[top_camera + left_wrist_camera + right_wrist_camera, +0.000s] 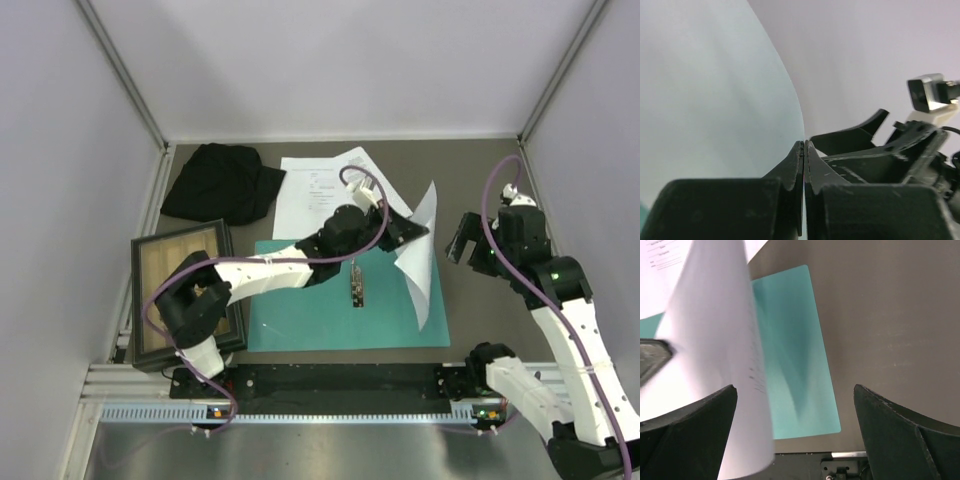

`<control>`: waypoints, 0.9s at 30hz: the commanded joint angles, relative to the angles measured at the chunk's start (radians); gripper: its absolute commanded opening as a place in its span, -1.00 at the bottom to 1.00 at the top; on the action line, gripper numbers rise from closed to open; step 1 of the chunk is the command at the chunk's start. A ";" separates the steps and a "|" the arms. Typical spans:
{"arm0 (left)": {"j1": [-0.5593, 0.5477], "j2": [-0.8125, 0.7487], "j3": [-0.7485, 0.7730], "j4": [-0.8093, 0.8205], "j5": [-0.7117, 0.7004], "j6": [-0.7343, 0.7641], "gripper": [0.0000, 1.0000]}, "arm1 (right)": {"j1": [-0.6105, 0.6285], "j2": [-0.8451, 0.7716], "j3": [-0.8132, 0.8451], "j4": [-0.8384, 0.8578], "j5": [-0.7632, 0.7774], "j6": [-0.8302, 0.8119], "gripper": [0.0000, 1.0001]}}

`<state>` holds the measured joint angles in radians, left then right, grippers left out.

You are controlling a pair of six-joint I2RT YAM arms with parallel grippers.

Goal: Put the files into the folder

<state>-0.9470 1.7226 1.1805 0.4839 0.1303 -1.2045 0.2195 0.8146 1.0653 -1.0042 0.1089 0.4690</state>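
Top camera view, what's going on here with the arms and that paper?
The left tool is shut on one white sheet, holding it curled upright over the right end of the teal folder. The right tool hangs open beside it, holding nothing. The other sheets lie on the table beyond the folder, not yet in it.

Left arm point(270, 272) reaching forward, left pincer point(804, 145) pressed shut, right arm point(568, 312) bent, right pincer point(795, 392) spread wide

Crumpled black cloth point(218, 182) at the far left of the grey-brown table point(490, 190) — just beyond a dark-framed wooden tray point(178, 238) lying flat by the left wall. Small, narrow dark object point(357, 283) mid-table; black rail point(330, 378) along the near edge.
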 commanded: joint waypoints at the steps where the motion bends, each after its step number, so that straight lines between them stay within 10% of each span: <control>1: -0.013 -0.032 -0.164 0.267 -0.205 -0.020 -1.00 | -0.006 -0.046 -0.060 0.009 -0.026 0.030 0.97; 13: 0.034 -0.242 -0.633 0.331 -0.365 0.036 -1.00 | -0.005 0.020 -0.188 0.143 -0.175 0.042 0.97; 27: 0.021 -0.081 -0.563 0.249 -0.379 -0.069 -1.00 | -0.005 0.104 -0.430 0.394 -0.273 0.158 0.93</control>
<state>-0.9157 1.5917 0.5373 0.7238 -0.2409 -1.2507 0.2195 0.9146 0.6704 -0.7231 -0.1524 0.5808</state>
